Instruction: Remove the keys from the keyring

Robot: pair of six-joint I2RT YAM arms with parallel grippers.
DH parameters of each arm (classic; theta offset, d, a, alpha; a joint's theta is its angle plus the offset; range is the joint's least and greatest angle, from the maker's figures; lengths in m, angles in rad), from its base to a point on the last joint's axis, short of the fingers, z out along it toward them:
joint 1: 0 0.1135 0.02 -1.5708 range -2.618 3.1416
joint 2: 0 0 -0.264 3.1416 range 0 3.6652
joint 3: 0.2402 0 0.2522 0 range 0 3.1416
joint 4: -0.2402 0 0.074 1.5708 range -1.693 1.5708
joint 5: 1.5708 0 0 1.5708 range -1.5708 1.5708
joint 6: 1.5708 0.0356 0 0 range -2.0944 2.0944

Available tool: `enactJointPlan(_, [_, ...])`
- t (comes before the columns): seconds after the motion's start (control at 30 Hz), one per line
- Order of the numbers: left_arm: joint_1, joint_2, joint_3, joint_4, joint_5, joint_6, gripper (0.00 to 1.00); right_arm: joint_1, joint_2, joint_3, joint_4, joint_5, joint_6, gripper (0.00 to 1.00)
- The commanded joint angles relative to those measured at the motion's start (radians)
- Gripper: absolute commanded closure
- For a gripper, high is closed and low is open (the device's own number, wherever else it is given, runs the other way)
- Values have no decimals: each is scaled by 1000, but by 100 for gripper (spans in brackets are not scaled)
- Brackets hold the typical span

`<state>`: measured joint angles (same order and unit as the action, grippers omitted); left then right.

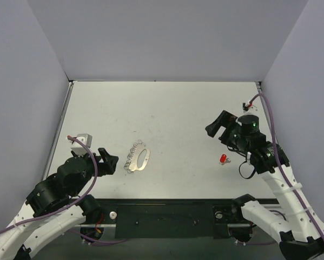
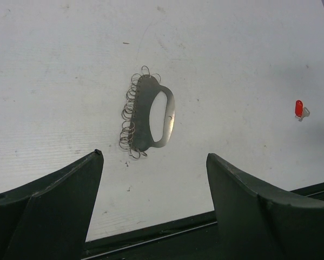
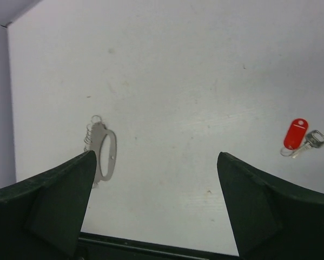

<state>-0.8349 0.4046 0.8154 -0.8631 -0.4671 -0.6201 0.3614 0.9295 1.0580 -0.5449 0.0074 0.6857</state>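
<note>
The key (image 1: 223,159) (image 2: 299,108) (image 3: 297,135), a short grey metal one with a bright red plastic tag beside it, lies flat on the white table (image 1: 178,108), on the right half and well apart from the keyring (image 1: 138,157) (image 2: 151,116) (image 3: 103,149). The keyring, a flat metal plate with an oval slot and a row of small wire loops along one edge, rests left of centre; no key shows on any of its loops. From above, the key sits just beside the right arm's wrist, on the near side of the right gripper (image 1: 218,125) (image 3: 156,156), which holds nothing, its jaws spread wide. The right wrist view puts the key off to the right of the dark fingers (image 3: 248,200) (a thin wire loop seems to join the red tag and the grey key, though it is too small to be sure). The left gripper (image 1: 108,161) (image 2: 153,156) hangs high beside the keyring's near-left end, jaws likewise wide and empty, with the plate framed between its two fingers (image 2: 59,206) in the left wrist view, not touching either.
</note>
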Motion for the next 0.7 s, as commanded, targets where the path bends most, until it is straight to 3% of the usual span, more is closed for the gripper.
enactJointPlan(0.0, [8, -15, 1, 39, -5, 11, 13, 22, -129, -134, 284, -47, 60, 11])
enactJointPlan(0.1, [10, -18, 1, 41, -1, 13, 13, 21, -190, -187, 367, -67, 87, 11])
enactJointPlan(0.67, [40, -9, -9, 72, 51, 37, 13, 24, -330, -254, 293, -60, 91, 9])
